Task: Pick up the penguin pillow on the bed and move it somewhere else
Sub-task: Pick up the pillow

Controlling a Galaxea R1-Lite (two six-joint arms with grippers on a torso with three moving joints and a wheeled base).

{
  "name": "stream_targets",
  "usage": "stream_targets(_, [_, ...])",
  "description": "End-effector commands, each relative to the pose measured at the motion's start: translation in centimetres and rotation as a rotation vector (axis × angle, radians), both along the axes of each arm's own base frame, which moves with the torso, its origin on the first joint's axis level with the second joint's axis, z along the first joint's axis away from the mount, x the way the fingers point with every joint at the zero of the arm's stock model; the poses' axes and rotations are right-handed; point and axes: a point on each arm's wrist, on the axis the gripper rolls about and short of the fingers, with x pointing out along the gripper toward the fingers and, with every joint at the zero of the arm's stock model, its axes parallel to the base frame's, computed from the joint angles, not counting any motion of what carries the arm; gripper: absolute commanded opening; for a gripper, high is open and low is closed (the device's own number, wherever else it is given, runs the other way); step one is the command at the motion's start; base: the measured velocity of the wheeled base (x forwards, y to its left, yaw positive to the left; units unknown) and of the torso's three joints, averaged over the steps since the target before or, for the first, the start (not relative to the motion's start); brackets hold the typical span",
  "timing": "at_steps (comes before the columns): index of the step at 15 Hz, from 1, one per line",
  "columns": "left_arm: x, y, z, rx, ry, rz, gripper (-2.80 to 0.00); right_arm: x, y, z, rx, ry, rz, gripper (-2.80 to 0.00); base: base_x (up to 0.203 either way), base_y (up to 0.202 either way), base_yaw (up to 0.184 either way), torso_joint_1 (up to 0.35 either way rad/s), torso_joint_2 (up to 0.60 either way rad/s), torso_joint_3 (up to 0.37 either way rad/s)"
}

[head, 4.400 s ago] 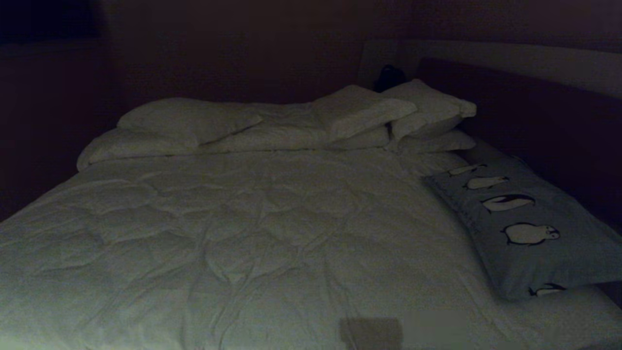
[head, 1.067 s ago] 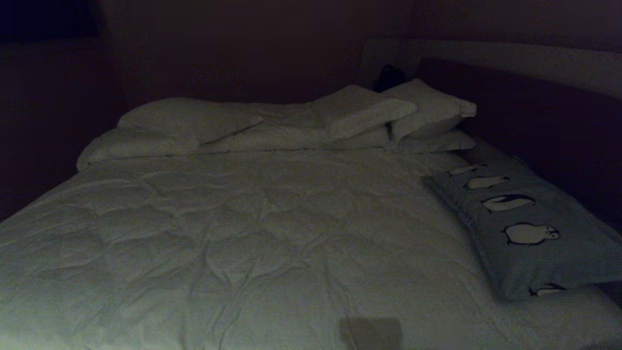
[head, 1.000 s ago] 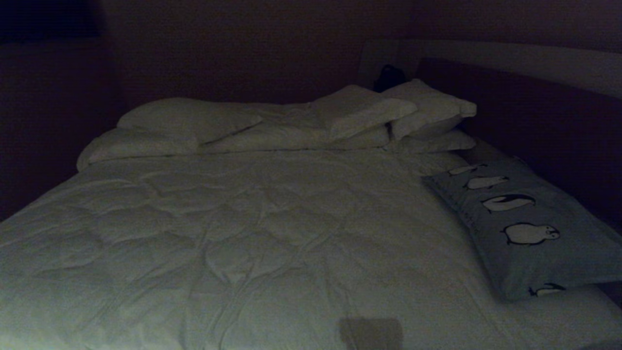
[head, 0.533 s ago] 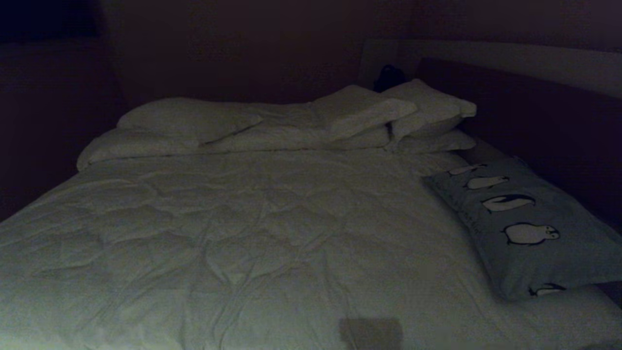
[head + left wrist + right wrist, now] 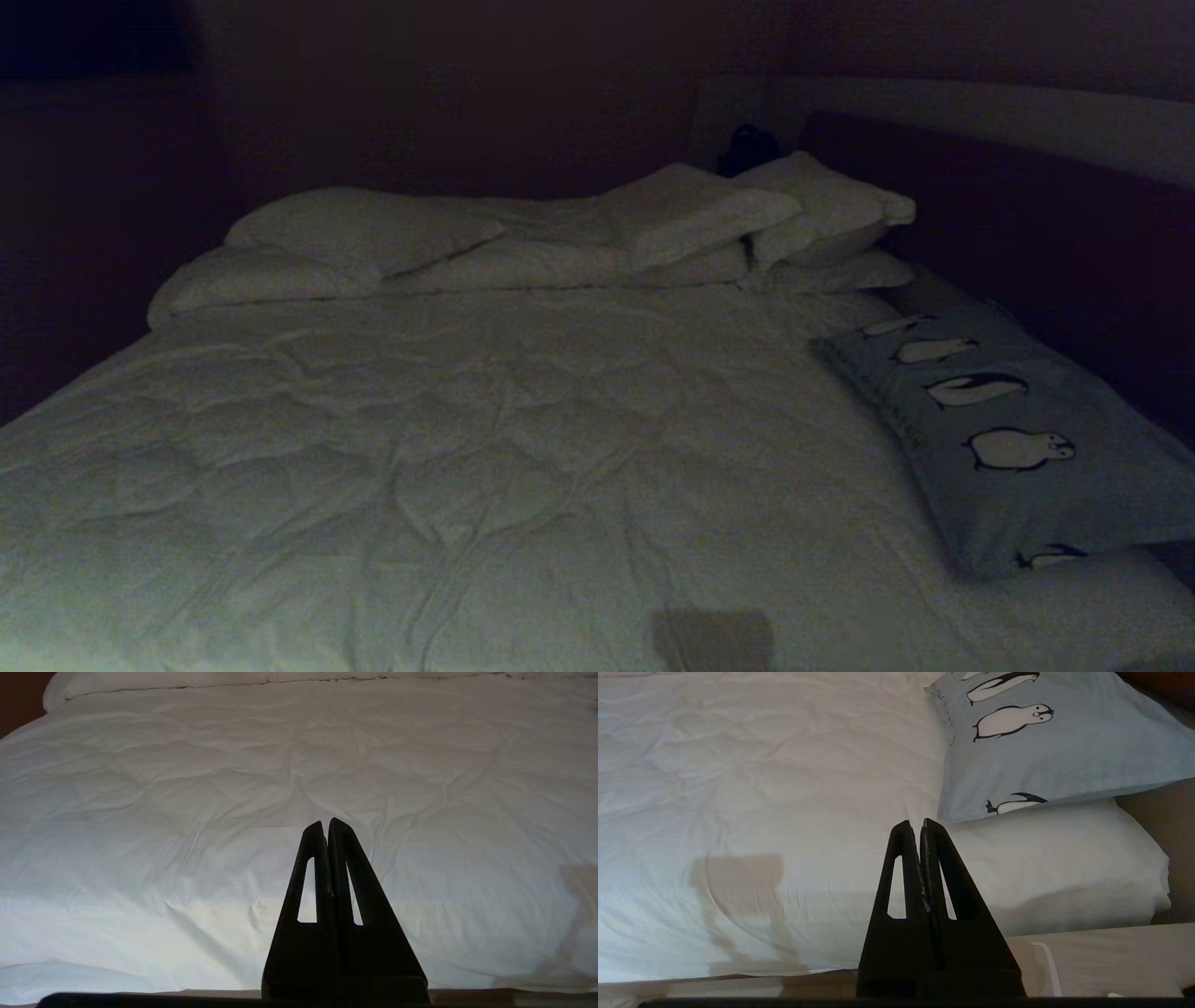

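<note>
The penguin pillow (image 5: 1018,439) lies on the bed (image 5: 485,448) along its right side, next to the dark headboard, pale blue-grey with a row of black-and-white penguins. In the right wrist view the penguin pillow (image 5: 1064,742) rests on the duvet, well beyond my right gripper (image 5: 915,823), which is shut and empty near the bed's front edge. My left gripper (image 5: 325,823) is also shut and empty, pointing over the bare wrinkled white duvet (image 5: 233,788). Neither arm shows in the head view.
Plain white pillows (image 5: 691,219) are piled at the far end of the bed. The dark headboard (image 5: 1027,224) with pale trim runs along the right. A small dark object (image 5: 747,149) sits behind the pillows. The room around is dim.
</note>
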Motion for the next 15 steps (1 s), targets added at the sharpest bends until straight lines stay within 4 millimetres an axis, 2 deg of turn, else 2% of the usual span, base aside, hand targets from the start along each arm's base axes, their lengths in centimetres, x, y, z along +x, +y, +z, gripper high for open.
stream_targets(1, [0.0, 0.0, 0.0, 0.0, 0.0, 0.001, -2.8, 0.0, 0.0, 0.0, 0.0, 0.0, 0.0, -2.8, 0.0, 0.0, 0.0, 0.0, 0.0, 0.0])
stream_targets(15, [0.0, 0.0, 0.0, 0.0, 0.0, 0.001, -2.8, 0.02, 0.0, -0.06, 0.0, 0.0, 0.0, -2.8, 0.0, 0.0, 0.0, 0.0, 0.0, 0.0])
